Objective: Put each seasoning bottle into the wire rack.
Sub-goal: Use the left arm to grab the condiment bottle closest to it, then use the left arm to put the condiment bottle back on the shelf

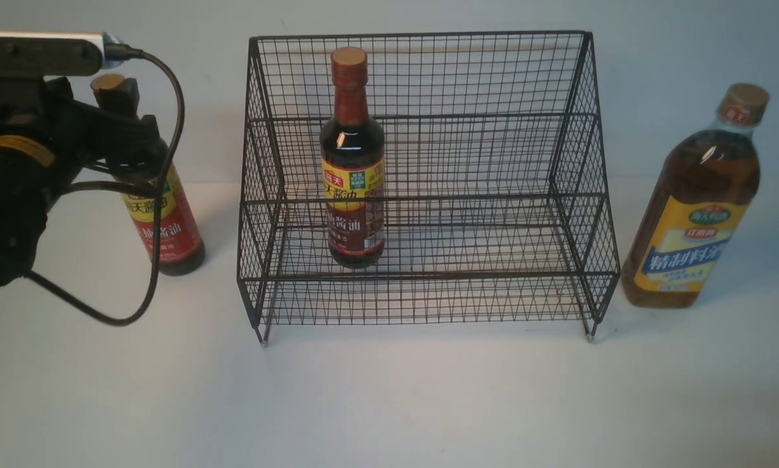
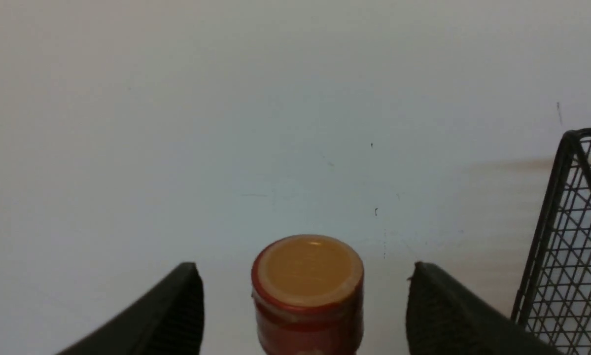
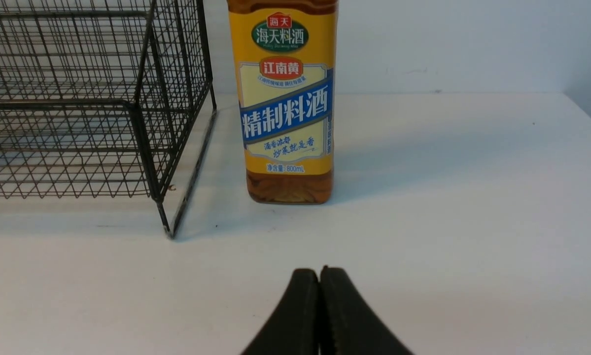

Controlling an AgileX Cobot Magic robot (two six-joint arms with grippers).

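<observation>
One slim soy-sauce bottle (image 1: 353, 188) stands upright on the lower step of the black wire rack (image 1: 421, 34), left of its middle. A second soy-sauce bottle (image 1: 167, 227) stands on the table to the left of the rack. My left gripper (image 1: 124, 133) is open around its neck, and in the left wrist view (image 2: 305, 268) both fingers stand apart from the tan cap (image 2: 307, 261). The larger amber bottle (image 1: 691, 227) stands to the right of the rack. My right gripper (image 3: 320, 270) is shut and empty, low over the table in front of the amber bottle (image 3: 288, 113).
A black cable (image 1: 157, 260) loops from my left wrist down in front of the left bottle. The rack's side wall (image 2: 546, 222) is close to the right of my left gripper. The rack's corner foot (image 3: 166, 229) stands beside the amber bottle. A white wall lies behind.
</observation>
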